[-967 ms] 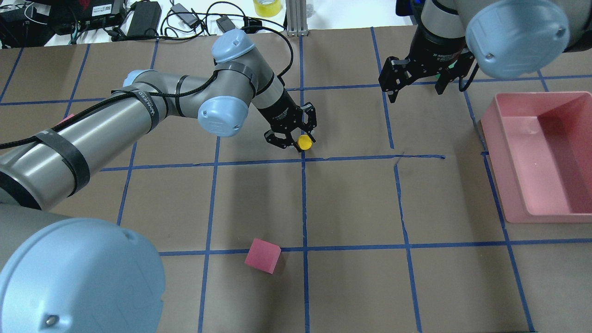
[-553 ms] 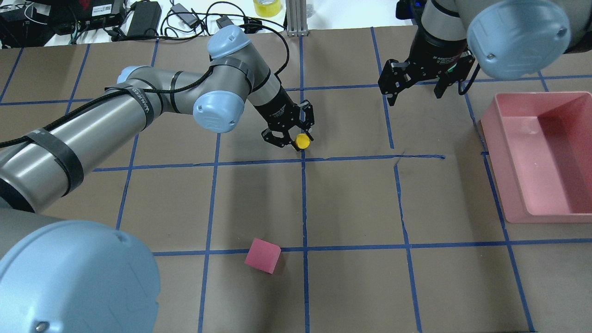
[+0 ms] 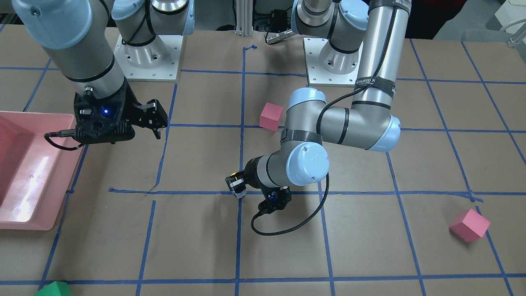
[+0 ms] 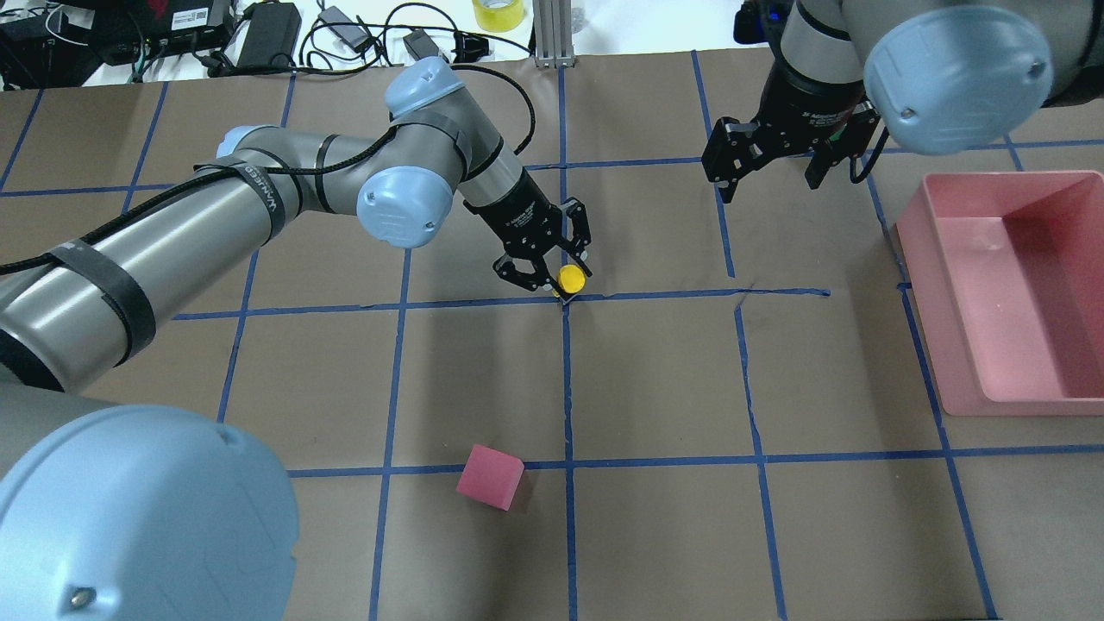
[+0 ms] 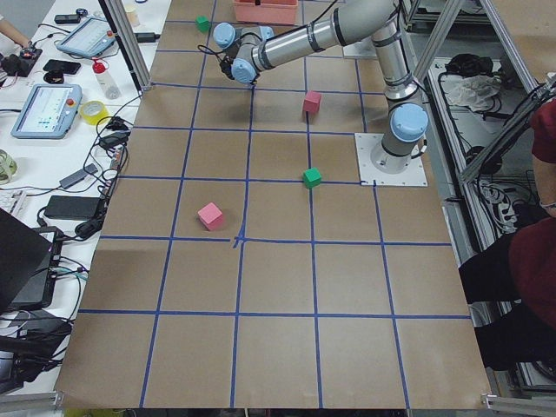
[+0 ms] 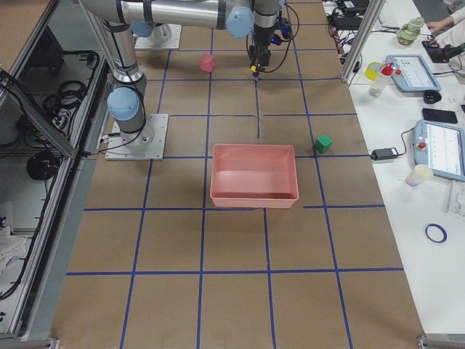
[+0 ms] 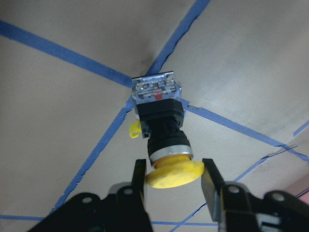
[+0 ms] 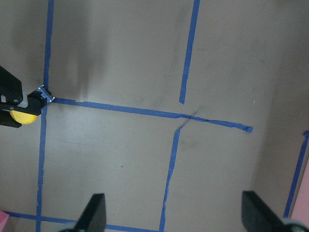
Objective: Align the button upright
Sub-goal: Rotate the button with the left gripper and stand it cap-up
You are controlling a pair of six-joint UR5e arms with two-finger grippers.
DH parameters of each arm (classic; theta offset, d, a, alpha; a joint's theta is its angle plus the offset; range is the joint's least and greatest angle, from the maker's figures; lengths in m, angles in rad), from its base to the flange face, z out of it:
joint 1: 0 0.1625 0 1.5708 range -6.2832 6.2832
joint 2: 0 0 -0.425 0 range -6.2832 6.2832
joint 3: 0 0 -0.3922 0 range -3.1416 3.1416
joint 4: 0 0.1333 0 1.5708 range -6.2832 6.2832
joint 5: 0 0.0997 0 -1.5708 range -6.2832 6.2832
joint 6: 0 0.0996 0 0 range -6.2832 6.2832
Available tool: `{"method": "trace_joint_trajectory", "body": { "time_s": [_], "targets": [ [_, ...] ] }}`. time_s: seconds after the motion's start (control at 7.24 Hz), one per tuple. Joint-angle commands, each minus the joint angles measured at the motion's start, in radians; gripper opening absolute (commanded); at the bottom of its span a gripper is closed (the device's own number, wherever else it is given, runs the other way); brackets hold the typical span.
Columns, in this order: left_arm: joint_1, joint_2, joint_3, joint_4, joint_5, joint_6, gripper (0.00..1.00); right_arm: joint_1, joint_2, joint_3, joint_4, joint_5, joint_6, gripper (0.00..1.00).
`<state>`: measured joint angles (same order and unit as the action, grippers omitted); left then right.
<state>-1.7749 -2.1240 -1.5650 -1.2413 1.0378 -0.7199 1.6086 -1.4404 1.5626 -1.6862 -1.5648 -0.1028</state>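
The button has a round yellow cap, a black body and a grey metallic base. My left gripper is shut on its yellow cap. In the left wrist view the fingers press both sides of the cap, and the button hangs tilted with its base at a crossing of blue tape lines. From the front the base shows at the tape line under the gripper. My right gripper is open and empty, hovering far to the right; its view shows the button at the left edge.
A pink bin stands at the right edge. A pink cube lies near the robot side. Another pink cube and a green cube lie on the operators' side. Cables and devices lie beyond the far table edge.
My left gripper has moved with the button a little toward the tape crossing. The right gripper has shifted slightly and stays open.
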Motion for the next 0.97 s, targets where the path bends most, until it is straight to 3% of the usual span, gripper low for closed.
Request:
{"method": "trace_joint_trajectory", "body": {
  "time_s": [0.0,0.28,0.55,0.83],
  "targets": [
    [0.000,-0.005,-0.004,0.011,-0.001,-0.027,0.99,0.001,0.003,0.002,-0.001,0.000,0.000,1.00],
    [0.000,0.016,0.011,0.040,0.002,-0.099,1.00,0.001,0.001,0.004,-0.003,-0.001,0.002,1.00],
    [0.017,0.103,0.060,0.048,0.172,-0.046,1.00,0.001,0.001,0.004,-0.004,-0.009,0.002,1.00],
    [0.018,0.252,0.063,-0.010,0.225,0.114,1.00,0.001,0.001,0.004,-0.004,-0.006,0.000,1.00]
  ]
}}
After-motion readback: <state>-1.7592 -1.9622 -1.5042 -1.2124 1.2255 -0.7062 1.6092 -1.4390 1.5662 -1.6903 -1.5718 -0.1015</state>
